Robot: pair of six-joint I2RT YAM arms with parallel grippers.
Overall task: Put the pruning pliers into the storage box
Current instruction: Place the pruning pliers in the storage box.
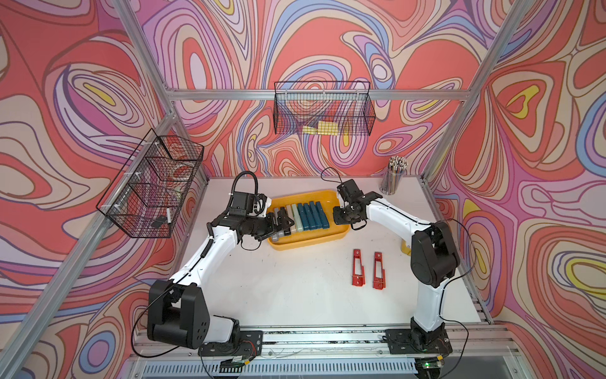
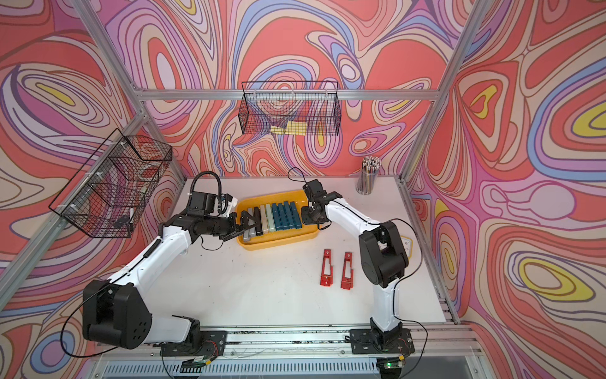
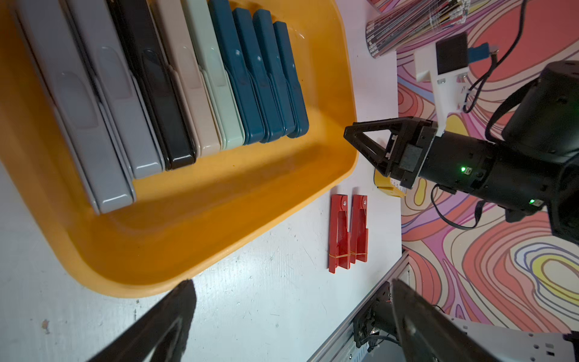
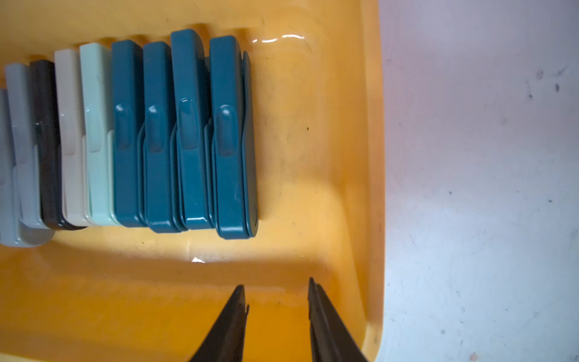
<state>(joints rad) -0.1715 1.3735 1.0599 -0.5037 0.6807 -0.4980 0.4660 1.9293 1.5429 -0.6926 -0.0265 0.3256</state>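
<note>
The yellow storage box (image 1: 308, 243) (image 2: 278, 242) lies at the back middle of the table. Inside it stands a tight row of pruning pliers: two grey (image 3: 103, 103), one black (image 3: 156, 91), one beige (image 4: 70, 131), one mint (image 4: 98, 131) and several teal (image 1: 313, 216) (image 4: 191, 131). Two red slotted pliers (image 1: 358, 267) (image 1: 378, 270) (image 3: 347, 232) lie side by side on the table, in front of the box to the right. My left gripper (image 1: 284, 223) (image 3: 291, 285) hangs open over the box's left end, empty. At the box's right end my right gripper (image 1: 337, 215) (image 4: 275, 283) has its jaws apart over bare box floor, holding nothing.
A clear cup of pencils (image 1: 392, 178) stands at the back right corner. Black wire baskets hang on the back wall (image 1: 323, 108) and the left wall (image 1: 151, 190). A small yellow clock (image 2: 406, 246) is mostly hidden behind the right arm. A metal rail (image 1: 328, 341) runs along the front.
</note>
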